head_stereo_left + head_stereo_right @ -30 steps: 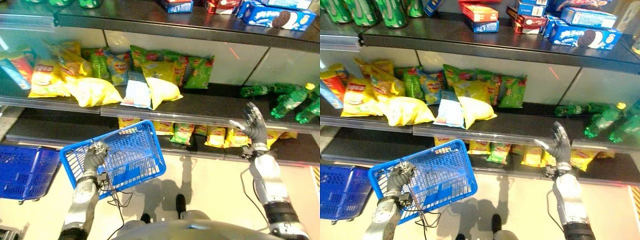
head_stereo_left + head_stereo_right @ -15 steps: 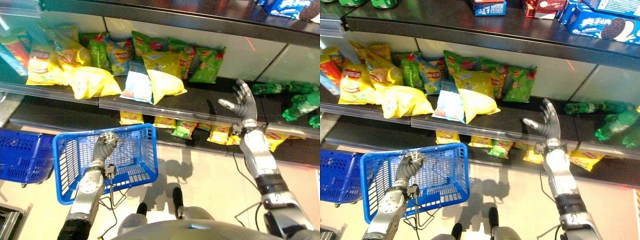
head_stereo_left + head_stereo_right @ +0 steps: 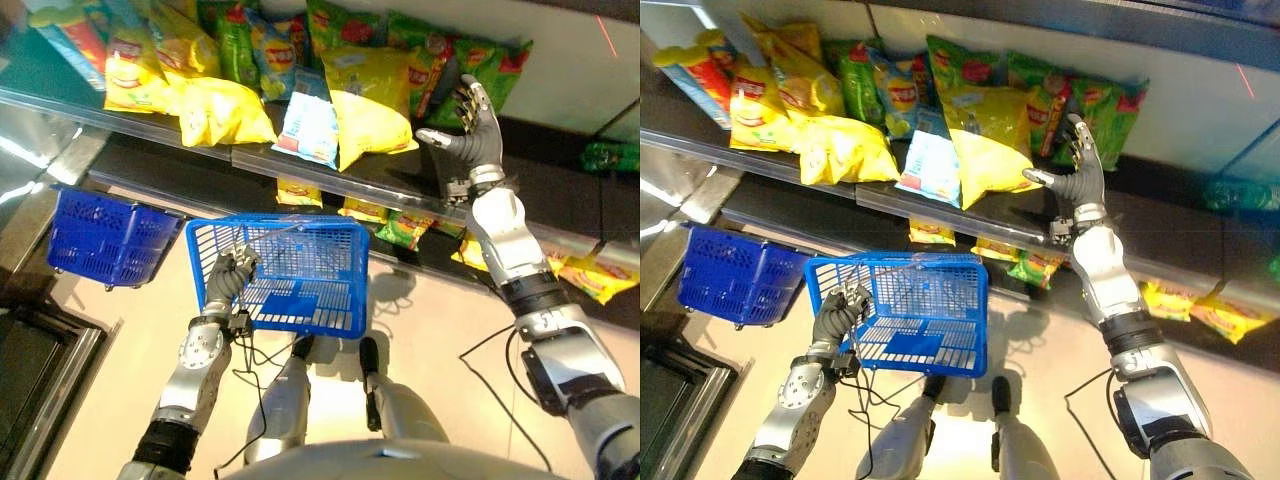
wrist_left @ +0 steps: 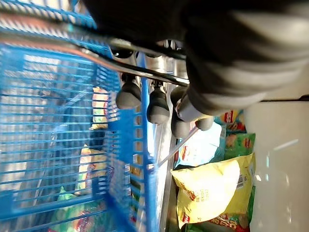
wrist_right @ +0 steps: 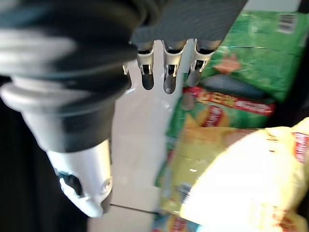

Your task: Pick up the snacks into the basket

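My left hand (image 3: 230, 278) is shut on the wire handle (image 4: 145, 72) of the blue mesh basket (image 3: 340, 270), which hangs tilted in front of the shelves. In the left wrist view its fingertips (image 4: 157, 104) curl under that handle. My right hand (image 3: 474, 138) is open, raised at the middle shelf, palm toward a yellow chip bag (image 3: 367, 100), with green chip bags (image 3: 492, 62) just behind it. In the right wrist view its straight fingers (image 5: 166, 72) hold nothing; the yellow bag (image 5: 251, 183) lies close by.
More yellow bags (image 3: 225, 112) and a light-blue bag (image 3: 310, 128) crowd the same shelf (image 3: 270, 160). Small snack packs (image 3: 402, 226) sit on the lower shelf. A second blue basket (image 3: 110, 238) stands on the floor at the left. A green bottle (image 3: 608, 156) lies at the right.
The camera has tilted. My right hand has moved left, from near the green bottles to beside the chip bags. The basket has swung more level under my left hand.
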